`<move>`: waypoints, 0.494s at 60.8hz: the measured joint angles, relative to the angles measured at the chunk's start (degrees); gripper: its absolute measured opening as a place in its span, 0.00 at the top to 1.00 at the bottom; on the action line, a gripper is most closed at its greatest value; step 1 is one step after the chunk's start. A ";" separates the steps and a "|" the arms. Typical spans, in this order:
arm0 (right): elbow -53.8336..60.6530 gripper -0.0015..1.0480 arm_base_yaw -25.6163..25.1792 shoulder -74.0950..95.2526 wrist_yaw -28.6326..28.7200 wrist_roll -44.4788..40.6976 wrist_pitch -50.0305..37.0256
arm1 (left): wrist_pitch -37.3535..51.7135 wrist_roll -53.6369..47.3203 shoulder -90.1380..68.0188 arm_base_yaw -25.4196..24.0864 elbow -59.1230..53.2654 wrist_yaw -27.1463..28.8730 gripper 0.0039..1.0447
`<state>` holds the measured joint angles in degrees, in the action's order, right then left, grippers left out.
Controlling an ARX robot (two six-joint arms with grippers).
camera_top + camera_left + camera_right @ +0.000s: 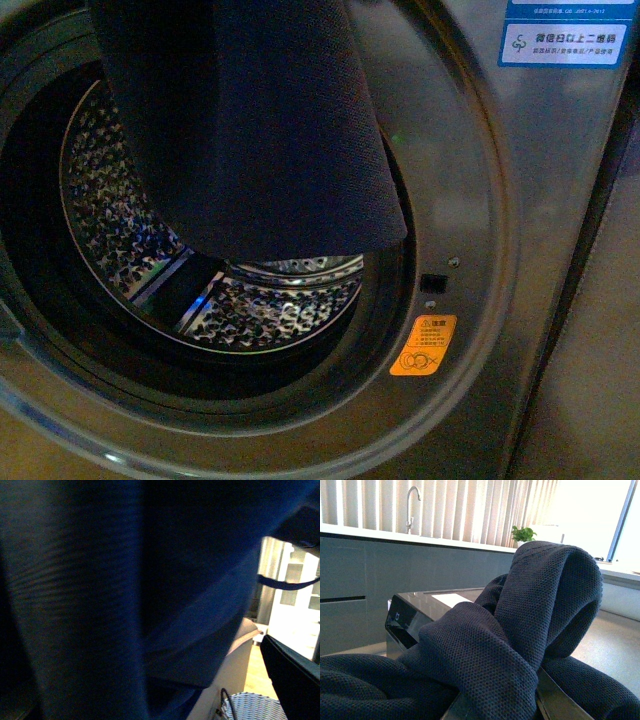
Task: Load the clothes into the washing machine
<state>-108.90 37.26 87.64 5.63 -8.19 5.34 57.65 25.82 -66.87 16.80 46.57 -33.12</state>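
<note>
Dark clothes (260, 130) hang at the drum mouth; jaw state unreadable on both sides.
The right gripper's jaws are buried under draped knit, and the left gripper's sit behind dark fabric filling its wrist view. I cannot tell clenched from released, nor either arm's pose. In the front view the garment hangs from above across the upper porthole of the washing machine (480, 200), its hem before the steel drum (270, 310).

Front cam sits close on the washing machine (480, 180), staring into it; left wrist cam is smothered by the clothes (90, 600); right wrist cam looks level across them; all three share that fabric.
</note>
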 joint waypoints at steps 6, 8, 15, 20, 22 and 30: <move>0.00 0.91 0.00 0.00 0.00 0.00 0.00 | -0.28 -0.70 0.24 3.28 0.52 1.16 0.06; 0.00 0.91 0.00 0.00 0.00 0.00 0.00 | -0.92 -1.51 0.24 4.35 0.85 1.90 0.06; 0.00 0.91 -0.02 0.00 -0.09 -0.02 0.00 | -4.13 -4.17 -0.55 7.54 3.10 5.99 0.06; 0.00 0.91 -0.04 0.00 -0.22 -0.02 0.00 | -5.64 -4.85 -1.92 8.83 5.11 9.64 0.06; 0.00 0.91 -0.04 0.00 -0.22 -0.02 -0.02 | -6.27 -5.03 -2.78 9.27 6.21 11.67 0.06; 0.00 0.91 -0.07 0.00 -0.24 -0.02 -0.04 | -6.54 -4.74 -5.55 10.29 9.25 17.38 0.06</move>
<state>-108.90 37.19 87.64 5.39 -8.21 5.30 51.11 21.08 -72.42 27.09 55.81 -15.75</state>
